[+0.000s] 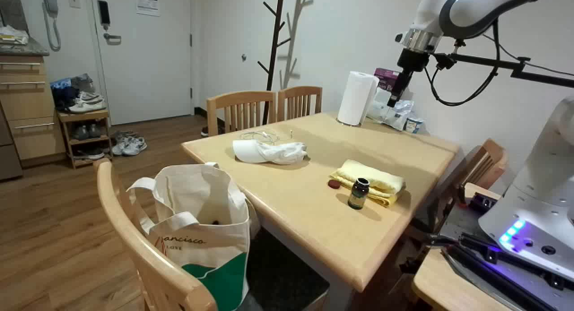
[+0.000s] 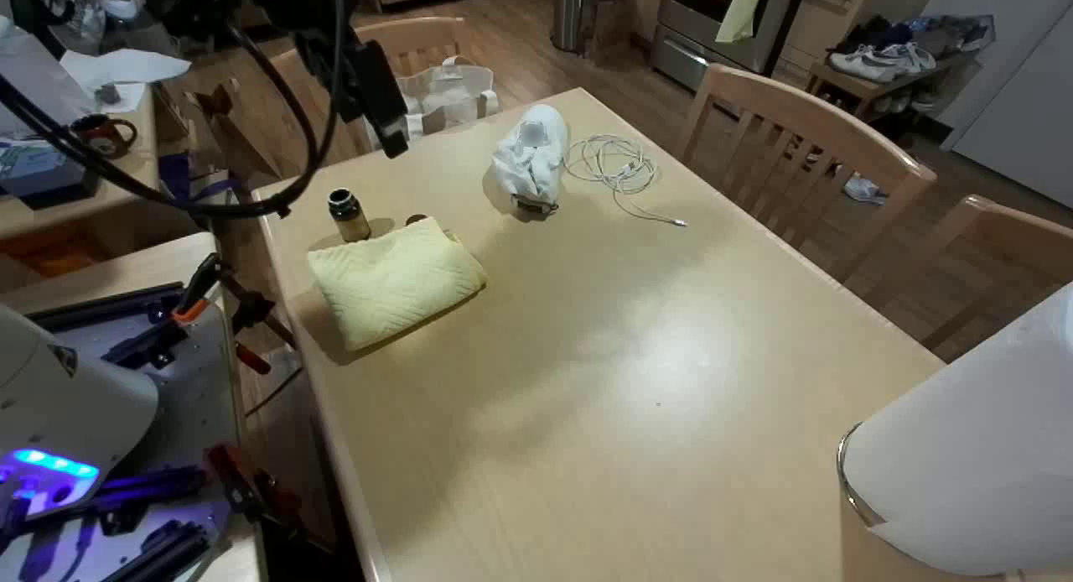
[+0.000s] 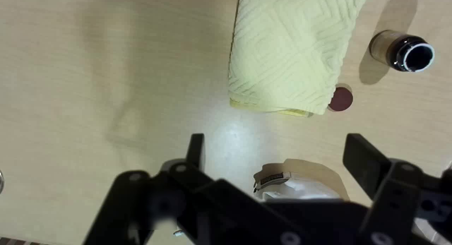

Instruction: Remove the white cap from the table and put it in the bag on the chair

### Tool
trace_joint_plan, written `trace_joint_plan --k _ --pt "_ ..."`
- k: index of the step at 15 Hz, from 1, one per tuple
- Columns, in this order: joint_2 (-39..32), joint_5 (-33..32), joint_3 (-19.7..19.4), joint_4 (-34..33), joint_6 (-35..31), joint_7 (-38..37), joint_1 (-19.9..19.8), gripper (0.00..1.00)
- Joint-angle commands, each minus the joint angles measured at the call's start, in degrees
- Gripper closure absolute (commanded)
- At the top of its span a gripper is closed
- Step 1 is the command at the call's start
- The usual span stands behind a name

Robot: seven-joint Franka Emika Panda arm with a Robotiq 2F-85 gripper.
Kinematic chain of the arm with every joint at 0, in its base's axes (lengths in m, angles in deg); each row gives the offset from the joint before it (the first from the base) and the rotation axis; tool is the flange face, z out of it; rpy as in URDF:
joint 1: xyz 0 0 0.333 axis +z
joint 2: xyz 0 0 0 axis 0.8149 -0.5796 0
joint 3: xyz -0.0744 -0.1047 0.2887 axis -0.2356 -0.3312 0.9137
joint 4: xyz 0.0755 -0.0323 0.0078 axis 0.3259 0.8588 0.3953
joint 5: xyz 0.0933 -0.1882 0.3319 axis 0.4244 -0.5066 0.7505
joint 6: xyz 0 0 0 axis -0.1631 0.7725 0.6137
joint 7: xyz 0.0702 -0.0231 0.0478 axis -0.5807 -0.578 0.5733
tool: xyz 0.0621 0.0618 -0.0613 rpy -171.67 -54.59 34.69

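Note:
The white cap lies on the wooden table near the edge by the bag; it also shows in an exterior view. In the wrist view the cap is partly hidden behind the gripper body. The cream tote bag stands open on a chair at the table's side; the bag also shows in an exterior view. My gripper is open and empty, high above the table and apart from the cap. It shows in both exterior views.
A folded yellow cloth, an open dark bottle and its red-brown lid lie on the table. A white cable lies beside the cap. A paper towel roll and plastic bags stand at the far end.

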Motion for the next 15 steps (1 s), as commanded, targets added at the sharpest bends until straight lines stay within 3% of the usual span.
trace_joint_plan --k 1,5,9,15 --pt "0.0 -0.1 -0.1 -0.1 0.1 -0.1 0.1 0.00" --pt "-7.4 0.0 -0.2 -7.3 0.3 2.2 1.2 0.00" --pt "-19.3 0.6 0.0 -20.3 3.1 9.0 3.6 0.00" --pt "-38.7 -0.9 4.7 -41.2 4.7 14.9 5.2 0.00"
